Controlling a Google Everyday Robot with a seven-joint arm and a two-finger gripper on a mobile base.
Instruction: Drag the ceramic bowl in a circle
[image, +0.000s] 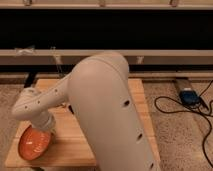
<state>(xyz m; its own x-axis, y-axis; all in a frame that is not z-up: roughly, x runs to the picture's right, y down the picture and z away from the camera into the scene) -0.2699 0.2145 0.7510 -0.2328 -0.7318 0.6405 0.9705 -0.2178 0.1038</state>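
We see the bowl (31, 146) at the near left corner of the wooden counter (75, 147), its glossy orange-red inside showing faint pale marks. Its left rim lies close to the counter's left edge and its near rim close to the near edge; it is held tilted, not flat on the wood

The gripper (42, 133) comes down at the bowl's far right rim, just under the arm's round wrist. The wrist hides that part of the bowl, so we cannot tell whether the gripper is spread or closed, though it has hold of the rim

The arm (107, 110) fills the middle of the view. A big white link rises from the near edge and curves over at the top. From it a thinner link with small dark holes slopes down to the left, reaches a rounded joint above the bowl, then turns down toward the wrist. The big link covers much of the counter's right half

To the right of the counter lies a speckled floor (175, 140) with black cables (170, 106) looping across it and a blue box (189, 96) farther back. Beyond the counter a pale ledge (165, 54) runs from left to right, with a dark band above it
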